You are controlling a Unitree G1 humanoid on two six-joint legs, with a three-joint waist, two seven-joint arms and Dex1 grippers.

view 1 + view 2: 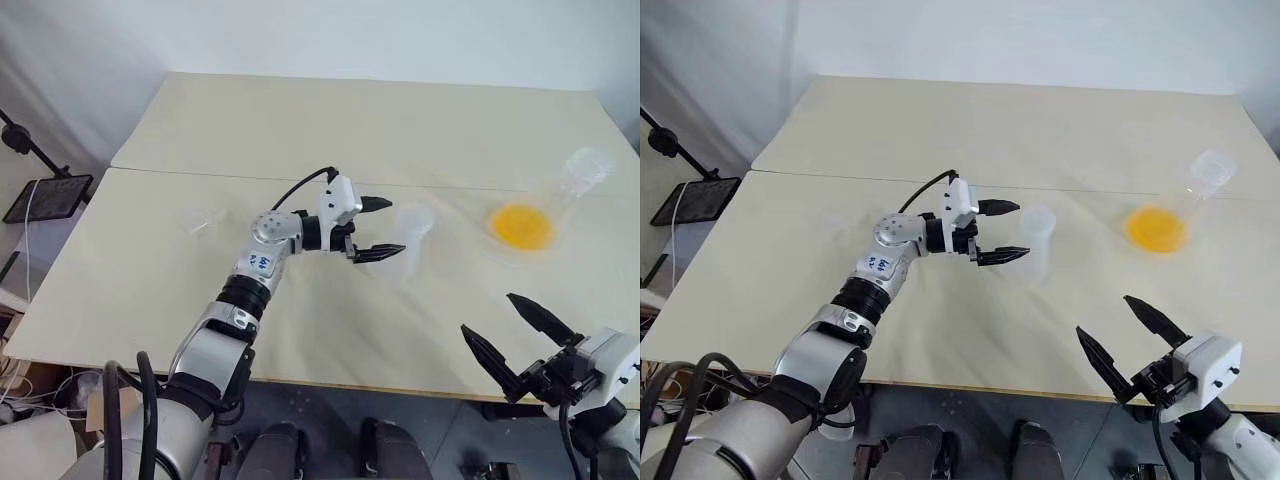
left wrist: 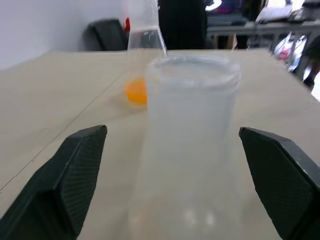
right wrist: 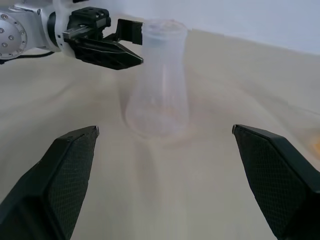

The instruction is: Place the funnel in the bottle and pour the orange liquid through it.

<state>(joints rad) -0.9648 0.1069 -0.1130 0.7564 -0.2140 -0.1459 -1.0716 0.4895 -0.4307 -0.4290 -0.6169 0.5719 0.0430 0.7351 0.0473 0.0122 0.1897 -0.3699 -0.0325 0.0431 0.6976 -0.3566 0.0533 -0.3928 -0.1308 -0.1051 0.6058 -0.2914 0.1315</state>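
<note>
Bottle (image 1: 405, 238): upright mid-table. Left gripper (image 1: 376, 228): jaws spread, just beside its neck. Orange liquid (image 1: 522, 226): in a flask right of bottle. Funnel (image 1: 203, 222): left of it. Right gripper (image 1: 520, 335): jaws spread, nearer the table's front edge.

No text, label or number can be read anywhere except the blue marking on the left arm.

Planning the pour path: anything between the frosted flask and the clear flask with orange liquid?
Nothing. In the left eye view bare beige table separates the frosted flask from the clear flask.
</note>
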